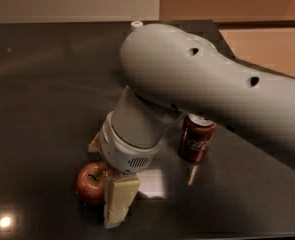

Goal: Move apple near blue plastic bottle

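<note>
The red apple [91, 183] sits on the dark table near the front left. My gripper [106, 183] is down at the apple and open. One cream finger [120, 200] stands against the apple's right side, and the other [94, 144] shows just behind it. The apple rests on the table, not lifted. Only the white cap of the blue plastic bottle [136, 24] shows, at the back behind my grey arm [202, 89]. Its body is hidden.
A red Coca-Cola can [196, 139] stands upright right of my wrist, close under the arm. The dark table [42, 84] stretches left and back. Its front edge runs along the bottom of the view. A light glare spot [5, 222] lies at the front left.
</note>
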Robot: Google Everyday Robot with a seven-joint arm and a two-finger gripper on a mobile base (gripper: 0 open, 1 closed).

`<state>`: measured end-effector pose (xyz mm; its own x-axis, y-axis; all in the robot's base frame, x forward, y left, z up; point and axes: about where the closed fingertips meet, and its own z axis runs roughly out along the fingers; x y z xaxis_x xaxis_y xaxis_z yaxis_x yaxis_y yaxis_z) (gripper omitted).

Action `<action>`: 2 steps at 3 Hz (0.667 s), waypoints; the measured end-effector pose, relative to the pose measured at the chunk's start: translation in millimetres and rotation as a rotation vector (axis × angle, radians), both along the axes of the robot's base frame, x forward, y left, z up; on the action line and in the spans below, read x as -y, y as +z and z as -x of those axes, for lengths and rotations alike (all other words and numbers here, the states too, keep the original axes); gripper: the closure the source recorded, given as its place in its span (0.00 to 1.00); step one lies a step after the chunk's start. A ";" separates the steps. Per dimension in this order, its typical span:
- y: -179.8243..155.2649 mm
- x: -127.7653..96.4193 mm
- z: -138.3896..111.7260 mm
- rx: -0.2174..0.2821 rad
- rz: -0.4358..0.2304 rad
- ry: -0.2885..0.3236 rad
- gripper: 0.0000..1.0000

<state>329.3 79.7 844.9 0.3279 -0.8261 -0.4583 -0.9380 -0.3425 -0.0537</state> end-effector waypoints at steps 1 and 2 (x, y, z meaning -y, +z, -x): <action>-0.9 -2.3 0.1 -0.021 0.002 0.010 0.41; 4.8 -0.8 -3.0 -0.044 0.000 0.004 0.64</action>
<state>332.4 80.5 849.7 0.3107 -0.8246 -0.4728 -0.9380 -0.3465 -0.0121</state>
